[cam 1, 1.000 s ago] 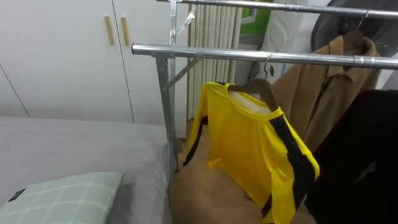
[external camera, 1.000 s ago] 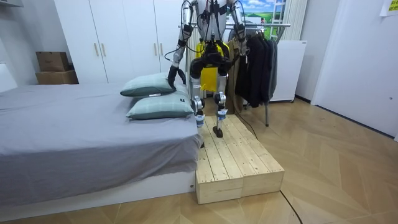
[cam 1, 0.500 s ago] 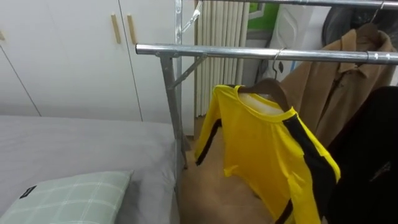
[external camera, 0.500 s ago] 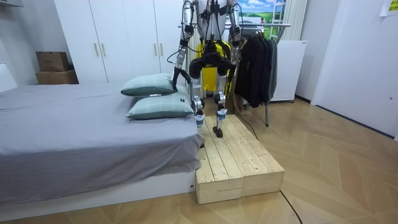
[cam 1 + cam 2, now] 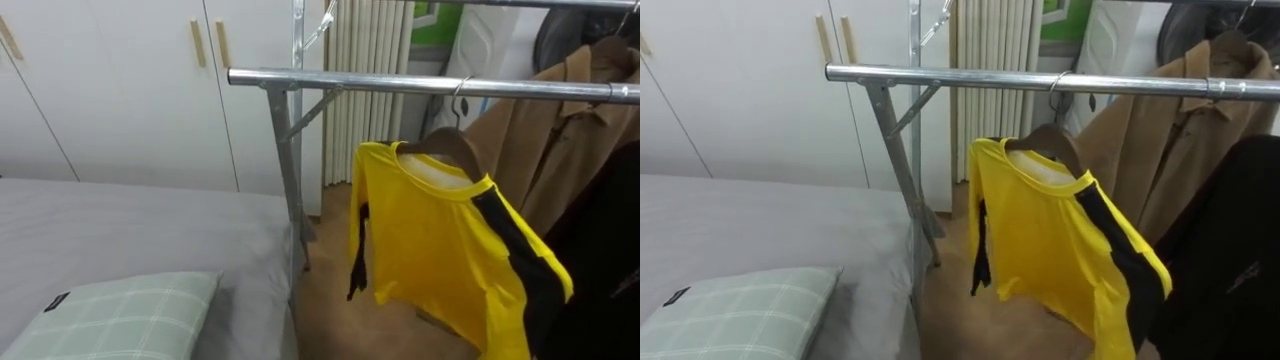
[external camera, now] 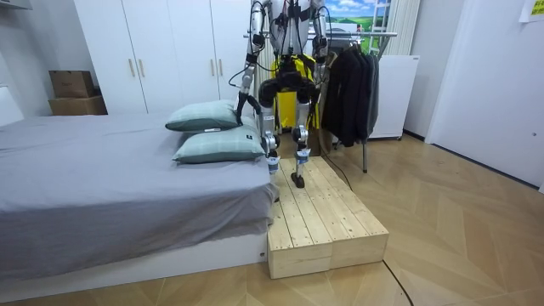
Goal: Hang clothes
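A yellow shirt (image 5: 440,245) with black stripes hangs on a wooden hanger (image 5: 452,147). The hanger is hooked over the metal rail (image 5: 390,83) of the clothes rack. The shirt is free, and its black-edged sleeve (image 5: 982,262) droops straight down. In the room view I stand on a wooden platform (image 6: 319,217) facing the rack, with the yellow shirt (image 6: 288,105) ahead of me. My left hand (image 6: 240,101) hangs low beside the pillows. My right hand (image 6: 317,99) is down next to the dark clothes.
A brown coat (image 5: 545,150) and a black garment (image 5: 1230,260) hang further right on the rail. The rack's upright post (image 5: 292,190) stands by the grey bed (image 5: 130,240), which carries a checked pillow (image 5: 120,320). White wardrobe doors (image 5: 120,90) are behind.
The eye view has shifted, so everything sits further right in the picture. The shirt's sleeve, flung out leftward before, now hangs straight down. My arms have lowered slightly in the room view.
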You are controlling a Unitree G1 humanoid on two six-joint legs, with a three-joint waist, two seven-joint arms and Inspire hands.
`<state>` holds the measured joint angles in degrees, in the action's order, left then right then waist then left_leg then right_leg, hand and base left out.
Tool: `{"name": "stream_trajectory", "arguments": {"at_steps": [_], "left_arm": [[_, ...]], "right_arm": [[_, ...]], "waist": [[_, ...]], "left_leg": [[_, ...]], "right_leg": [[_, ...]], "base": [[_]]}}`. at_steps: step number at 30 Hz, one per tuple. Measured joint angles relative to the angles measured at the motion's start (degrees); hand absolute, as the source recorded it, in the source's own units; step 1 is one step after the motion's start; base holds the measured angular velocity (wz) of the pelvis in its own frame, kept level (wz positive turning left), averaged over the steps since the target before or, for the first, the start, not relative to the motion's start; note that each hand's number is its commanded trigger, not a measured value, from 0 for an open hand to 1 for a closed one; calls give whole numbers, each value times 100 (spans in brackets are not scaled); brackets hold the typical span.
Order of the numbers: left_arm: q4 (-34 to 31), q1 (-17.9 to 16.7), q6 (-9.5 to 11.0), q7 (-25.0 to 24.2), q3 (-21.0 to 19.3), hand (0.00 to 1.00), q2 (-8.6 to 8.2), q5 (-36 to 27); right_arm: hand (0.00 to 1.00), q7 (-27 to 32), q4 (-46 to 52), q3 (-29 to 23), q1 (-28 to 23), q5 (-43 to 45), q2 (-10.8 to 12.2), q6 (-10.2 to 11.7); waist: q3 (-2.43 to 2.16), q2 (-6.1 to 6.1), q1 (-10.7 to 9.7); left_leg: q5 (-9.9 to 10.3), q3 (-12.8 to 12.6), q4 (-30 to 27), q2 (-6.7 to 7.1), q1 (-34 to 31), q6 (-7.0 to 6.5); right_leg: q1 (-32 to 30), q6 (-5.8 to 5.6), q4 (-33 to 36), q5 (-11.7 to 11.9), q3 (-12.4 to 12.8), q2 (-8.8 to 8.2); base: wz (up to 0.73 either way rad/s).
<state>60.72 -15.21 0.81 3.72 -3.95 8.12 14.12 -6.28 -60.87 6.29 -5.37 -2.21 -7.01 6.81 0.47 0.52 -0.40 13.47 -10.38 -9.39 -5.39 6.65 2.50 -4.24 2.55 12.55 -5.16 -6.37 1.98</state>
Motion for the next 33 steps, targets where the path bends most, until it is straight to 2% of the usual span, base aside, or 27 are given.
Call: {"name": "stream_trajectory", "arguments": {"at_steps": [3, 7, 9, 10, 11, 12, 14, 15, 16, 17, 18, 19, 20, 21, 22, 23, 25, 26, 28, 32, 33], "left_arm": [[132, 108, 9, 20, 104, 0, 30, -120], [223, 99, 4, 18, 139, 0, 26, -221], [207, 91, -9, -23, 105, 0, 11, -225], [200, 99, -23, -39, 46, 0, -20, -226], [205, 103, -36, -40, 17, 0, -44, -235], [213, 108, -59, -50, 7, 0, -82, -286], [212, 103, -93, -105, 22, 0, -103, -357], [215, 103, -110, -171, 19, 0, -106, -477], [207, 109, -155, -202, -19, 0, -110, -550], [192, 124, -200, -210, -55, 0, -110, -571], [190, 133, -291, -218, -76, 0, -100, -713], [216, 99, -354, -225, -80, 0, -101, -855], [225, 71, -375, -233, -88, 0, -101, -909], [238, 70, -433, -274, -97, 0, -96, -1011], [229, 101, -451, -278, -100, 0, -92, -1072], [223, 102, -454, -278, -97, 0, -95, -1150], [224, 96, -457, -276, -109, 0, -101, -1239], [227, 91, -458, -272, -148, 0, -111, -1235], [241, 99, -462, -256, -340, 0, -198, -1248], [493, 112, -428, -234, -452, 0, -233, -1478], [643, 146, -416, -234, -478, 0, -238, -1473]], "right_arm": [[0, -64, -52, 172, 31, -2, 13, -32], [0, -239, -132, 254, 106, 6, 2, -154], [0, -372, -130, 277, 143, 30, 11, -231], [0, -468, -148, 285, 154, 30, 14, -278], [0, -508, -180, 285, 168, 37, 14, -291], [0, -558, -234, 284, 185, 72, 7, -332], [0, -619, -367, 277, 218, 78, 7, -387], [0, -646, -399, 271, 210, 79, 6, -439], [0, -647, -439, 223, 214, 92, 0, -448], [0, -653, -475, 177, 218, 115, 2, -452], [0, -656, -591, 52, 213, 120, -9, -495], [0, -640, -643, -48, 189, 116, -41, -577], [0, -637, -645, -134, 182, 99, -51, -617], [0, -619, -644, -263, 166, -1, -56, -678], [0, -578, -659, -316, 159, -53, -53, -718], [0, -547, -659, -332, 154, -89, -53, -736], [0, -457, -676, -477, 91, -180, -55, -793], [0, -451, -695, -536, 94, -177, -50, -811], [0, -440, -850, -730, 159, -182, -55, -813], [0, -423, -853, -784, 132, -232, -115, -902], [0, -404, -852, -876, 132, -218, -134, -940]], "waist": [[-4, 8, 106], [-11, 42, 257], [3, 78, 319], [-16, 112, 401], [-18, 124, 399], [-20, 164, 393], [-28, 197, 405], [-25, 229, 419], [-37, 196, 428], [-36, 169, 428], [-31, 109, 413], [-17, 146, 417], [-19, 189, 390], [-14, 227, 325], [-14, 220, 262], [-8, 220, 228], [-8, 208, 234], [-10, 199, 240], [-16, 166, 247], [-13, 137, 238], [-8, 153, 211]], "left_leg": [[3, 135, -10, -1, -23, 5], [2, 359, -40, 8, -15, 6], [2, 477, -61, 10, -35, 8], [9, 551, -111, 5, -98, 20], [11, 616, -158, 5, -138, 24], [12, 741, -262, 14, -232, 25], [5, 749, -419, 16, -358, 30], [-29, 743, -496, 14, -478, 69], [-104, 605, -515, 2, -582, 80], [-155, 400, -506, -13, -615, 73], [-201, -246, -677, -91, -676, 32], [-46, -876, -1092, -242, -699, -109], [42, -1101, -1281, -309, -696, -131], [154, -1341, -1460, -376, -670, -153], [187, -1468, -1433, -381, -644, -127], [204, -1504, -1423, -381, -642, -113], [227, -1648, -1295, -335, -635, -92], [218, -1623, -1237, -294, -625, -110], [177, -1479, -1068, -146, -592, -179], [228, -1271, -934, 76, -491, -305], [262, -1172, -934, 131, -490, -362]], "right_leg": [[35, -1, -9, -37, -73, -9], [167, -3, -3, -127, -355, -84], [206, 0, 14, -180, -483, -116], [216, 7, 2, -202, -573, -128], [236, 9, -2, -213, -657, -151], [285, 7, 0, -246, -822, -196], [356, 13, 2, -312, -1098, -256], [393, 21, 1, -362, -1316, -295], [419, 35, -15, -437, -1568, -366], [419, 40, -13, -478, -1715, -455], [466, 42, 6, -550, -2065, -590], [595, 38, 19, -618, -2354, -623], [676, 19, 19, -652, -2516, -625], [808, -19, 33, -718, -2880, -651], [886, -58, 53, -774, -3222, -692], [933, -81, 48, -789, -3391, -702], [1085, -198, 102, -874, -3909, -802], [1100, -225, 161, -910, -3963, -844], [1177, -336, 381, -1027, -4196, -1058], [1348, -476, 864, -1121, -4410, -1379], [1320, -486, 1265, -1127, -4439, -1571]], "base": [[18], [31], [33], [42], [59], [76], [82], [98], [107], [124], [132], [134], [143], [155], [161], [153], [127], [87], [57], [41], [78]]}}
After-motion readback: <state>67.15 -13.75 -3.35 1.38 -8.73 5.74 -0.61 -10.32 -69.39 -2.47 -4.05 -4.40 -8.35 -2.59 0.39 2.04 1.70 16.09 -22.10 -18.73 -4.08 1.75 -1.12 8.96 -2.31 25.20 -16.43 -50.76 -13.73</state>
